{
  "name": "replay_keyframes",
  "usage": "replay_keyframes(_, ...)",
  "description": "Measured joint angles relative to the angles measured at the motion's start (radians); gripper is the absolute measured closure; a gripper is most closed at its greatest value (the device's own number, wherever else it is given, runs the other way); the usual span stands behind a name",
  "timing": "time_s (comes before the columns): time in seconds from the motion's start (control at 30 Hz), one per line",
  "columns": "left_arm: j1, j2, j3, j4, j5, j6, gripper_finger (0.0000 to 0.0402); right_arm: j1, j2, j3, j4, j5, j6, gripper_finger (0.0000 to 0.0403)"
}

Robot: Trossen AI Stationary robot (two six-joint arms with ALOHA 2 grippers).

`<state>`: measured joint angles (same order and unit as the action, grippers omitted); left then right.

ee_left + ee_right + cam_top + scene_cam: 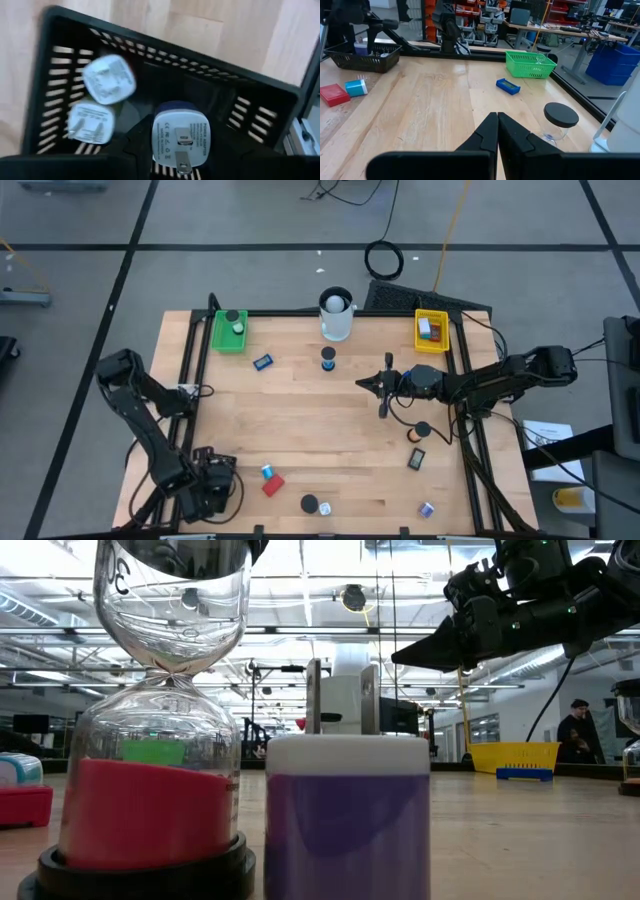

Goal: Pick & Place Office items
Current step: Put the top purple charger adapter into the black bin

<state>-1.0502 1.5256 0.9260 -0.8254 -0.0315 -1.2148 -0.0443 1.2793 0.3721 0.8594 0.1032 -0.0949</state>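
Note:
My left gripper points down over the black tray at the table's near left corner, shut on a white-and-blue power adapter. Two more white adapters lie on the tray's floor. My right gripper hangs shut and level above the table's middle, touching nothing. Loose items lie on the wood: a red block, a blue-and-white piece, an hourglass with a black top, a blue piece and small pieces at the near right. My left gripper pinches the adapter by its two sides between its two fingers, coming from above and pointing down. The adapter's pronged face is turned up toward the wrist. It hangs over the inside of the black tray, apart from the two adapters lying there.
A green tray and a yellow tray stand at the far edge, with a tall white cup between them. An hourglass stands in front of the cup. A black frame rail runs along the table's sides.

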Motion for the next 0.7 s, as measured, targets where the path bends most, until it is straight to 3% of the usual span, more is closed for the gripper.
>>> replay_keyframes(0.23,-0.01,0.038,0.0,0.042,-0.071,0.036,0.0254,0.0,0.0,0.0,-0.001,0.0,0.0,0.0403)
replay_keyframes(0.7,-0.01,0.072,0.0,0.037,-0.075,0.068,0.0253,0.0,0.0,0.0,-0.001,0.0,0.0,0.0403)
